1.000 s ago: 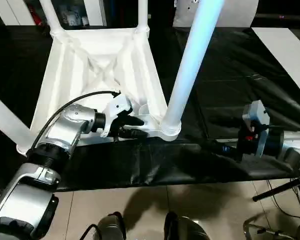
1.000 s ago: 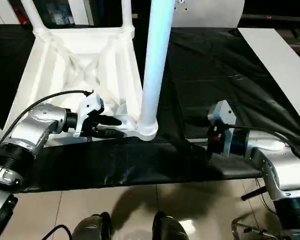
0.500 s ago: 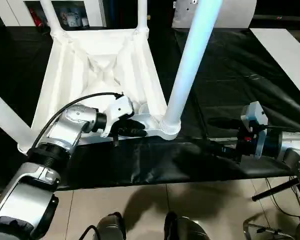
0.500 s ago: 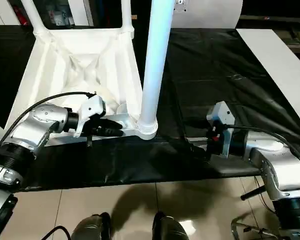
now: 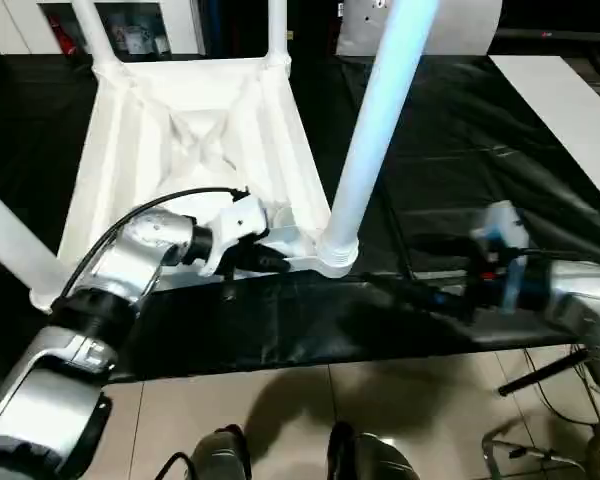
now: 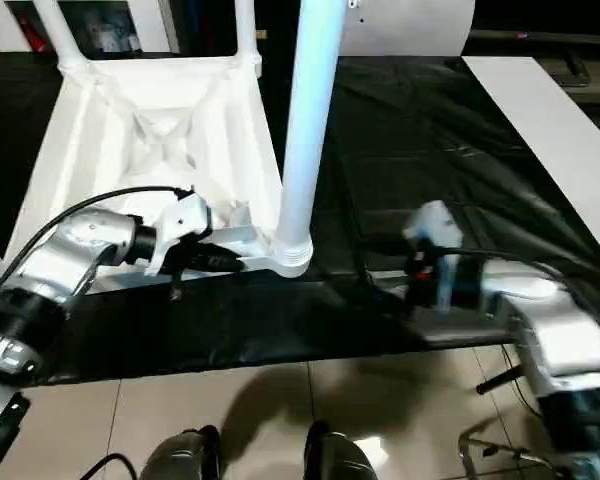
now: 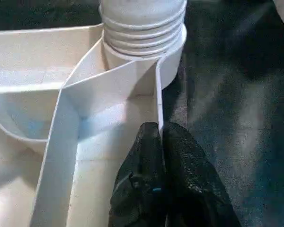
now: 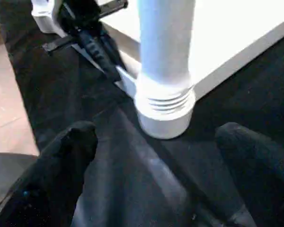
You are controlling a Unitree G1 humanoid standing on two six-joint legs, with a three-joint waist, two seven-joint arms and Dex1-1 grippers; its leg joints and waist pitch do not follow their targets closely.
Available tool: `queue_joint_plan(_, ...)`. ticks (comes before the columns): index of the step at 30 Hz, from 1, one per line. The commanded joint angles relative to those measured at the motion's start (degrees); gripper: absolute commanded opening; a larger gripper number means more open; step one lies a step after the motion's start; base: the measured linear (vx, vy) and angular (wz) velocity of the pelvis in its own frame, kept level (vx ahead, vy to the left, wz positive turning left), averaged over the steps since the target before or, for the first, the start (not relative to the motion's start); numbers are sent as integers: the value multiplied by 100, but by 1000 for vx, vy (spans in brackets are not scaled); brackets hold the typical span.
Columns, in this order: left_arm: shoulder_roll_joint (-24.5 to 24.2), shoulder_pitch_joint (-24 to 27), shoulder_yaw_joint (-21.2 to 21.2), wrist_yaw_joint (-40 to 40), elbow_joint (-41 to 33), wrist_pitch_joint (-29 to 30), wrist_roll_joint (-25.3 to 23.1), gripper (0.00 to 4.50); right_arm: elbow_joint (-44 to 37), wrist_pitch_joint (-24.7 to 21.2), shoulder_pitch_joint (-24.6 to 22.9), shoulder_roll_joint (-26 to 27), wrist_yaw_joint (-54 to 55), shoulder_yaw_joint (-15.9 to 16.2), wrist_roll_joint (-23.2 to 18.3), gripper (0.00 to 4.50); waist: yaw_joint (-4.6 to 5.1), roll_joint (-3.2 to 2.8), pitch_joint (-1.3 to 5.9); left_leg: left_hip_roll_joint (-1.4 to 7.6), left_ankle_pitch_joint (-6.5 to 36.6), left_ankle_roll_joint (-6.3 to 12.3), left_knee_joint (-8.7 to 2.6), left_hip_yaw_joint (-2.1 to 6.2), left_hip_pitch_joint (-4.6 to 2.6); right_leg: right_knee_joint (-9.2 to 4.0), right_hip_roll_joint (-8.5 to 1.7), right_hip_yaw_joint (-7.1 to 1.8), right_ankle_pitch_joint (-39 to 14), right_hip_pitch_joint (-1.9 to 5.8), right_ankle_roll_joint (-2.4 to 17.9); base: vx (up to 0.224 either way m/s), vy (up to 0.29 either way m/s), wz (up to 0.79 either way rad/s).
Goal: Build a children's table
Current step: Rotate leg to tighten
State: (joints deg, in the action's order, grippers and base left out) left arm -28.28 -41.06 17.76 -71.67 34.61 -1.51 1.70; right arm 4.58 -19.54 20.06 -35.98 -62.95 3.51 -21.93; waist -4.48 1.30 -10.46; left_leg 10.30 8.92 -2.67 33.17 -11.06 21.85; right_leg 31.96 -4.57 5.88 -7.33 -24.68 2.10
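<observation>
1. The small all-white plastic children's table lies upside down on the black-covered bench, ribbed underside up. Its long cylindrical tube legs stand upward, and the nearest leg is seated in the round corner socket at the near right corner.
2. The left pincer is at the table's near rim, just left of that socket. In the left wrist view its black fingers are pressed together on the thin upright rim wall, one to each side.
3. The right pincer hangs to the right of the socket, apart from it, with its fingers spread wide. The socket and leg lie straight ahead between them, the leg's long axis upright.
4. The coming move likely turns on this: the right arm needs only travel leftward to bring its fingers around the leg's base, while the left steadies the top.
5. A second ago the left pincer stood partly apart at the rim; it has since come together on it. The right pincer has kept its wide spread.
</observation>
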Motion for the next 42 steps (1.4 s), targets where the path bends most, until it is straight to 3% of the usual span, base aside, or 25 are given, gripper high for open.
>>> queue_joint_plan(1, -47, 187, 235, -446, -122, -306, -77, 2, 178, 276, 133, 76, -88, 34, 93, 450, -45, 25, 541, 296, 1528, 336, -388, 173, -162, -462, -525, -327, -2928, 302, 707, 0, 0, 0)
queue_joint_plan(2, -36, 244, 244, -619, -241, -361, 32, 2, 333, 347, 229, 171, -192, 38, 32, 450, -45, 25, 541, 296, 1528, 336, -388, 173, -162, -462, -525, -327, -2928, 302, 707, 0, 0, 0)
queue_joint_plan(3, -24, 270, 246, -709, -303, -364, 97, 2, 427, 369, 288, 223, -262, 41, -12, 450, -67, 37, 581, 315, 1341, 386, -385, 159, -127, -366, -521, -338, -2451, 343, 920, 0, 0, 0)
queue_joint_plan(4, 11, 299, 242, -817, -383, -363, 195, 0, 564, 411, 368, 261, -368, 79, -24, 422, -97, 35, 608, 336, 1150, 434, -369, 136, -150, -303, -500, -362, -2027, 328, 1056, 0, 0, 0)
queue_joint_plan(5, 42, 336, 264, -945, -502, -341, 287, 0, 768, 449, 489, 310, -539, 147, -37, 422, -110, 34, 626, 339, 1086, 473, -354, 117, -168, -264, -498, -368, -1815, 317, 1170, 0, 0, 0)
queue_joint_plan(6, 55, 353, 294, -999, -566, -348, 309, 0, 900, 468, 573, 352, -674, 196, -57, 415, -119, 31, 613, 334, 967, 523, -338, 108, -119, -218, -481, -378, -1590, 331, 1287, 0, 0, 0)
queue_joint_plan(7, 54, 358, 343, -1031, -605, -372, 287, 0, 1025, 444, 666, 404, -876, 261, -107, 406, -162, 59, 615, 330, 971, 573, -317, 84, -155, -189, -472, -402, -1518, 295, 1348, 0, 0, 0)
queue_joint_plan(10, 41, 340, 403, -1068, -589, -460, 230, 0, 1114, 441, 742, 457, -1106, 332, -151, 380, -219, 45, 657, 330, 625, 780, -299, 94, -106, -93, -474, -387, -1054, 346, 1495, 0, 0, 0)
queue_joint_plan(12, 50, 344, 413, -1088, -607, -482, 228, 0, 1198, 490, 802, 506, -1190, 388, -132, 374, -224, 56, 658, 330, 652, 773, -302, 102, -98, -100, -486, -378, -1131, 360, 1485, 0, 0, 0)
queue_joint_plan(17, 74, 393, 371, -1169, -731, -470, 215, 0, 1587, 678, 1056, 744, -1461, 510, -74, 338, -197, 39, 635, 334, 998, 520, -325, 119, -116, -190, -510, -374, -1832, 350, 1290, 0, 0, 0)
queue_joint_plan(21, 48, 405, 389, -1149, -746, -484, 218, 0, 1768, 735, 1155, 855, -1518, 544, -32, 295, -184, 39, 635, 334, 1045, 438, -335, 133, -114, -193, -515, -372, -1970, 352, 1236, 0, 0, 0)
queue_joint_plan(28, 42, 414, 323, -1056, -713, -461, 210, 0, 1968, 703, 1276, 962, -1695, 594, -28, 236, -182, 39, 655, 326, 954, 463, -321, 129, -96, -163, -515, -376, -1783, 365, 1275, 0, 0, 0)
queue_joint_plan(34, 174, 384, 175, -524, -634, -30, 182, 0, 1751, 390, 1125, 1011, -1563, 550, -125, 208, -182, 46, 622, 322, 1022, 437, -324, 134, -100, -194, -513, -378, -2039, 351, 1198, 0, 0, 0)
queue_joint_plan(36, 255, 355, 108, -249, -621, 202, 151, 0, 1608, 249, 1044, 1053, -1360, 533, -120, 207, -169, 55, 610, 316, 1053, 423, -329, 136, -95, -203, -508, -376, -2137, 350, 1162, 0, 0, 0)
queue_joint_plan(37, 419, 316, -8, 114, -683, 601, 192, 0, 1433, 252, 937, 1199, -720, 526, 122, 206, -154, 50, 583, 330, 1149, 357, -342, 145, -103, -228, -521, -386, -2338, 326, 1091, 0, 0, 0)
queue_joint_plan(39, 491, 304, -49, 283, -716, 773, 191, 0, 1380, 220, 905, 1270, -416, 526, 244, 206, -126, 59, 560, 305, 1346, 259, -350, 161, -117, -281, -530, -367, -2717, 322, 1005, 0, 0, 0)
queue_joint_plan(42, 992, 183, -212, 1238, -708, 1392, 106, 0, 1317, -92, 917, 1828, 1253, 322, 655, 202, -66, 61, 512, 276, 1550, 133, -360, 189, -135, -370, -537, -346, -3331, 293, 740, 0, 0, 0)
